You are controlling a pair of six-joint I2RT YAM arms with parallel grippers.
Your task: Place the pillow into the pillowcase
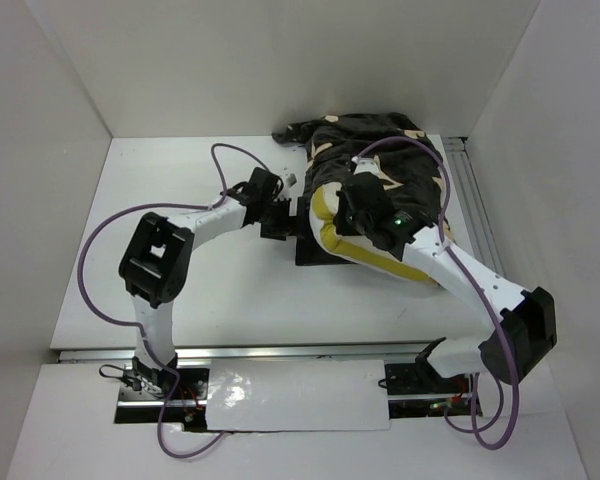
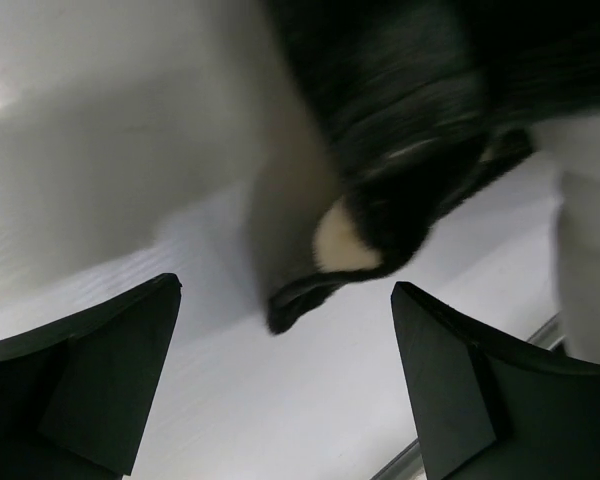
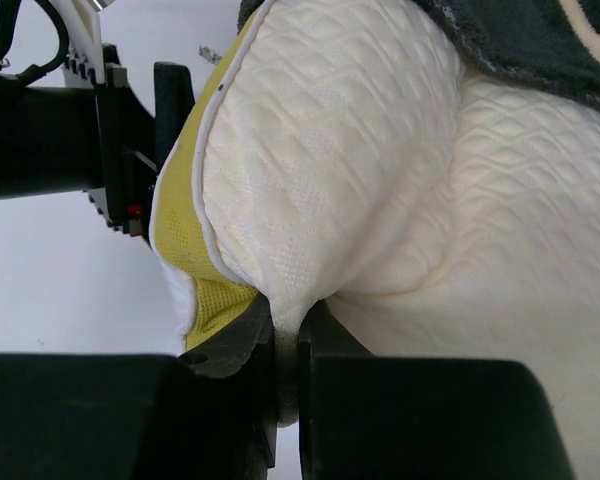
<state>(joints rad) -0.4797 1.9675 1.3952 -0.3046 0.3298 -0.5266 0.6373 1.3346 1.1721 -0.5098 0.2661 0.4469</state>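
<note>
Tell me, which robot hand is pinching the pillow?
The right hand: it is shut on a fold of the cream pillow. The left hand is wide open, holding nothing, near the dark pillowcase.

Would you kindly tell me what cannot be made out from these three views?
Top view: the right arm covers the opening, hiding how far the cream-white quilted pillow sits inside the dark plush flower-printed pillowcase.
Left wrist view: blur hides whether the open left fingers touch the fabric.
Right wrist view: the frame edge cuts off the pillow beyond the fold the right fingers pinch.
</note>
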